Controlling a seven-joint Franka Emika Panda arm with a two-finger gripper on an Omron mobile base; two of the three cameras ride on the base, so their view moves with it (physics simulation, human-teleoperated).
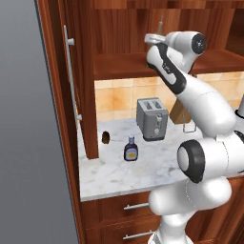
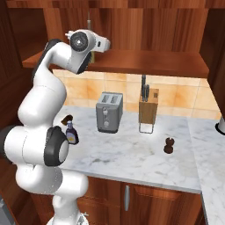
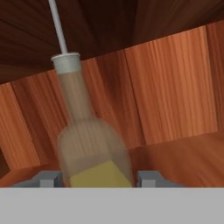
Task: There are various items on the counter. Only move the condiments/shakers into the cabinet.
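Currently I have the gripper (image 3: 99, 178) clamped on the oil bottle (image 3: 89, 144), bottle upright inside the cabinet (image 1: 124, 66) above its shelf, dark bottle (image 1: 131, 148) and pepper mill (image 2: 169, 145) on the counter (image 2: 132, 154) below the cabinet, toaster (image 1: 152, 118) between them.

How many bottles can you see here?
2: an oil bottle between the gripper fingers inside the cabinet; a small blue-capped bottle on the counter.

The marble worktop (image 2: 132, 158) carries a toaster (image 2: 109, 111) at centre, knife block (image 2: 148, 107) at 2 o'clock, pepper mill (image 2: 168, 146) at 4, dark bottle (image 2: 71, 133) at 9, brown lump (image 1: 105, 137) beyond.
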